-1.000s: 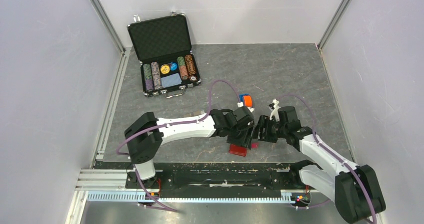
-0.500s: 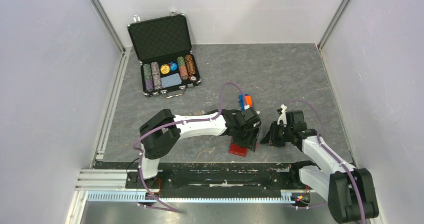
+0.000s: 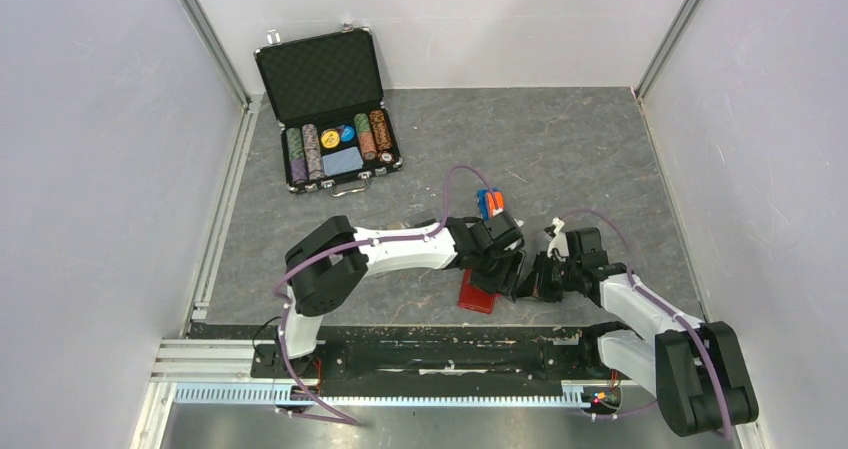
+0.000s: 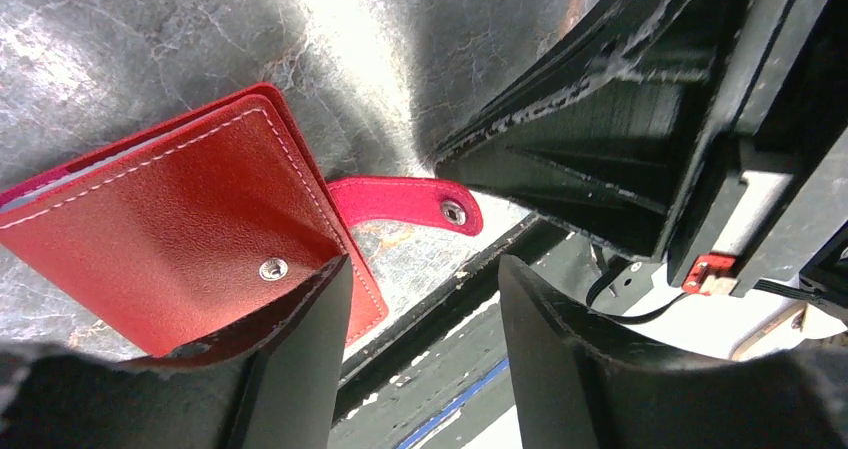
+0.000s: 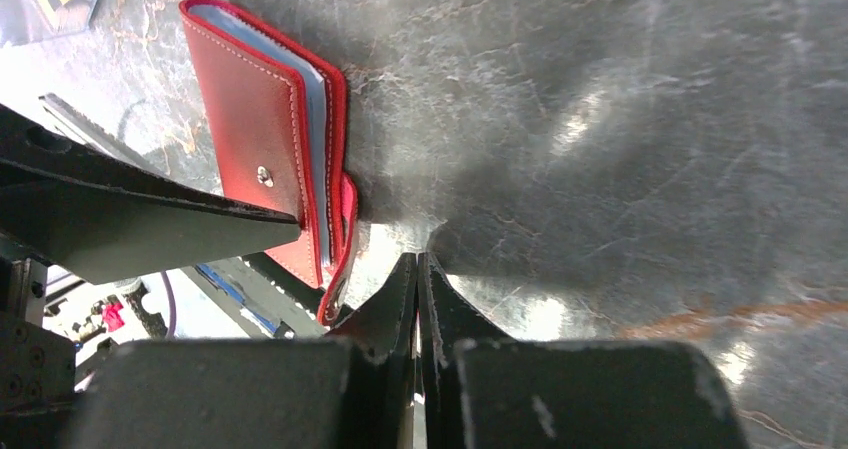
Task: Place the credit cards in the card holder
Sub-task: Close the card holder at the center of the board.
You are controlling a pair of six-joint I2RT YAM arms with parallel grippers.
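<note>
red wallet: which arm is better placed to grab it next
Left, likely: the left gripper is open over the red wallet's corner, while the right gripper is shut beside it.

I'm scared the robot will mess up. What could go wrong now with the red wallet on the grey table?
1. The open left gripper and the shut right gripper crowd together at the red leather wallet, so they might bump.
2. The wallet lies flat near the front edge of the table with its snap tab undone. A push might slide it off instead of opening it.
</note>
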